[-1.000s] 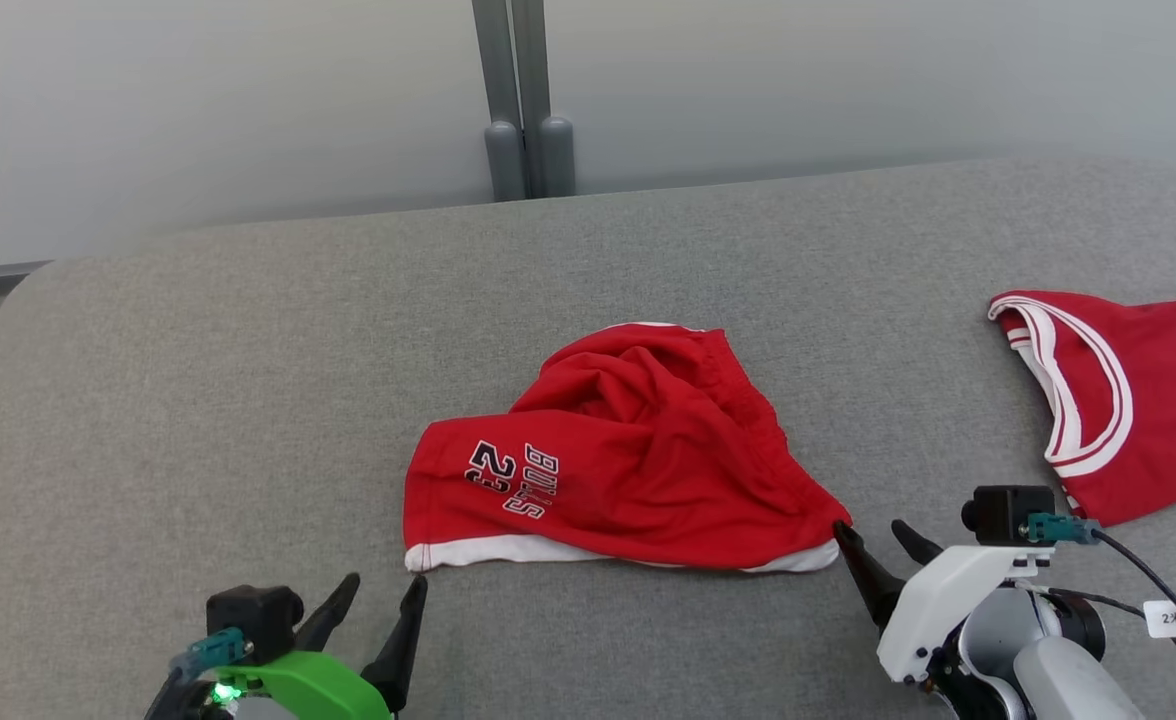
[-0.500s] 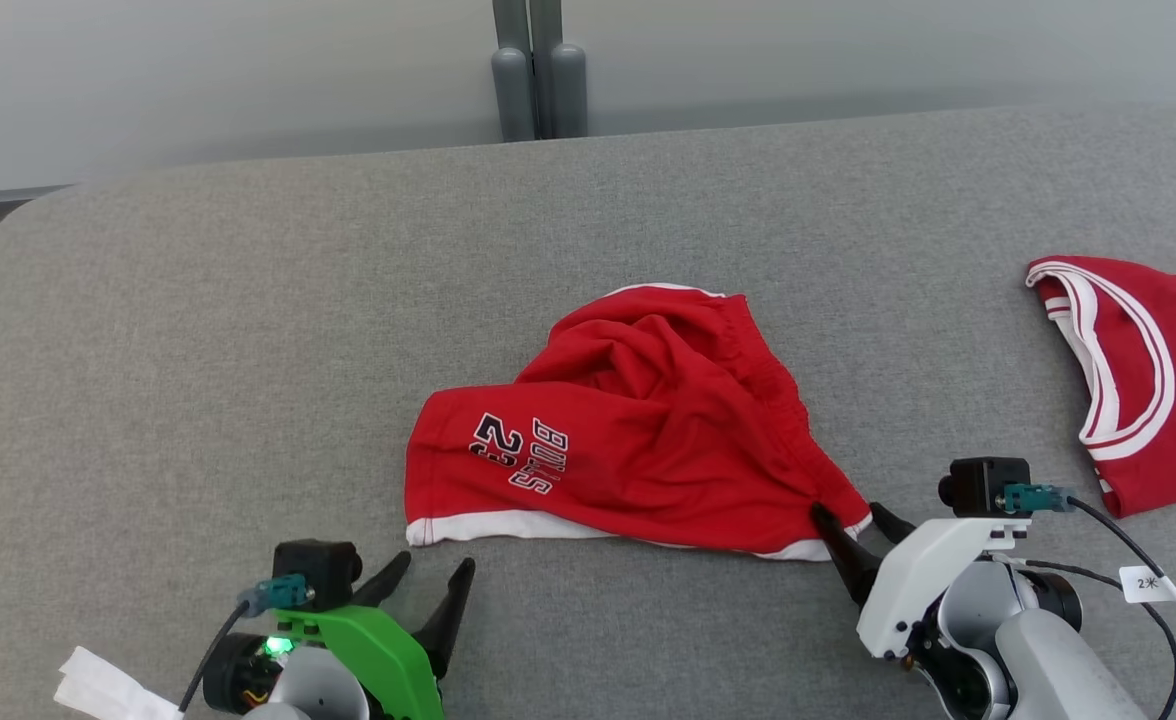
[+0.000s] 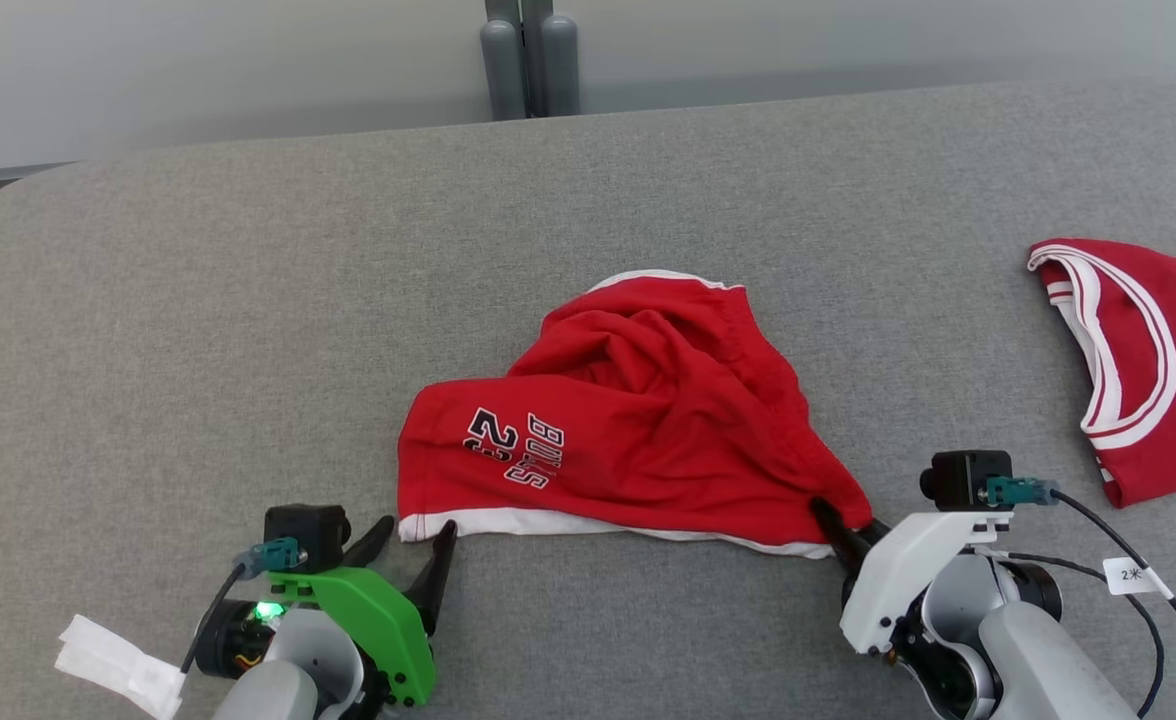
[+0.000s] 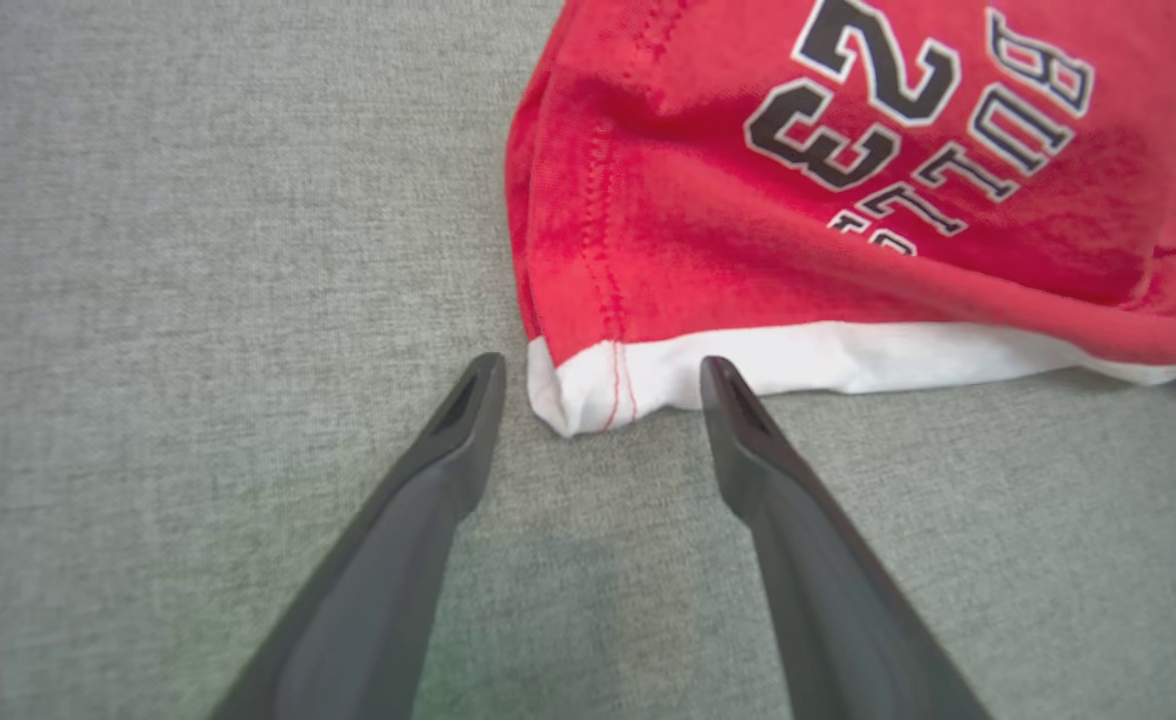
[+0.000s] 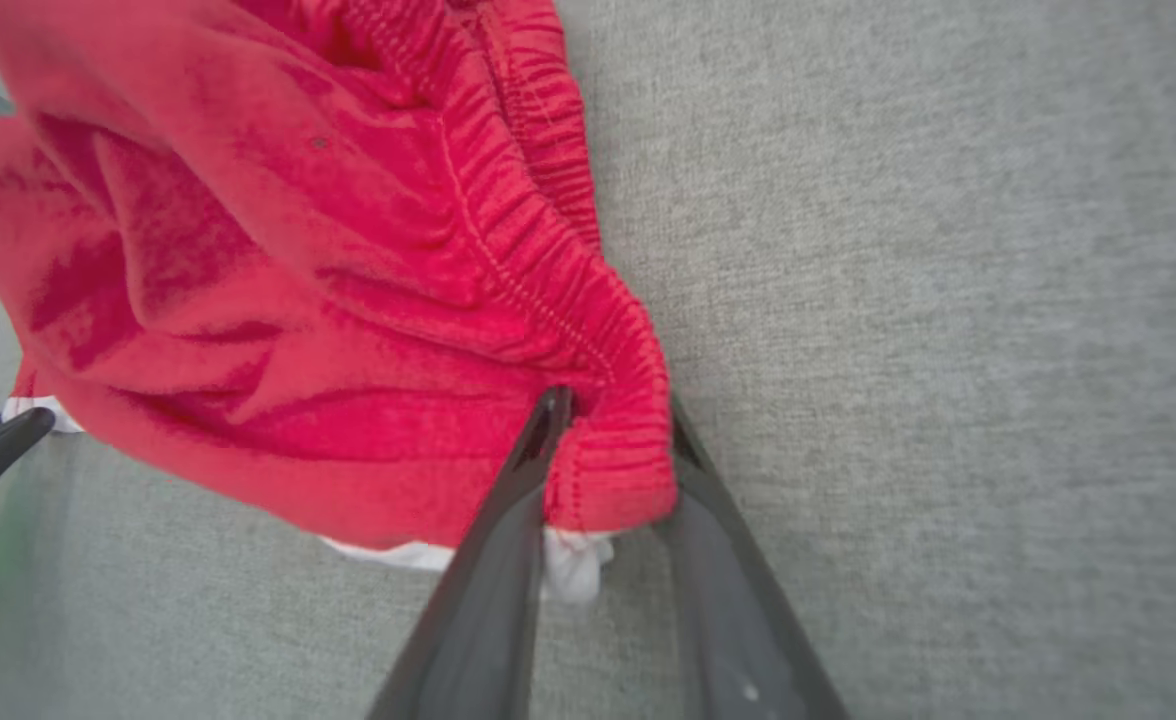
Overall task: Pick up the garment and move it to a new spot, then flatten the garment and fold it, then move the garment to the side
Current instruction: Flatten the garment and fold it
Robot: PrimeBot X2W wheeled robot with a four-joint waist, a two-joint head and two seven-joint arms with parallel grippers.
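Here sits the garment, a pair of red shorts [image 3: 638,440], bunched in the middle of the grey cushion [image 3: 248,300], and both arms are on its near edge. The right gripper [image 3: 846,520] has its jaws pinched on the right-hand corner, where the elastic waistband [image 5: 538,260] bunches into ridges, with the fold of cloth squeezed between the two dark fingers. The left gripper [image 4: 600,368] stands wide open, its fingertips straddling the left corner of the white hem [image 4: 848,355], holding nothing yet. The smart play looks to be driving those open fingers a touch further in, so they bite all the layers at the stitched seam rather than skimming the top one, then closing before either arm lifts. Raise both corners together and level, and the cloth should hang open instead of twisting. This is soft, floppy knit with deep creases heaped toward the far side, so it will sag and drag. The woven cushion looks grippy enough to hold a trailing edge. The bold black-and-white lettering [image 4: 888,130] lies face up near the left corner. A second red jersey [image 3: 1158,370] with white trim lies well apart on the right, so the carry wants to stay clear of it.
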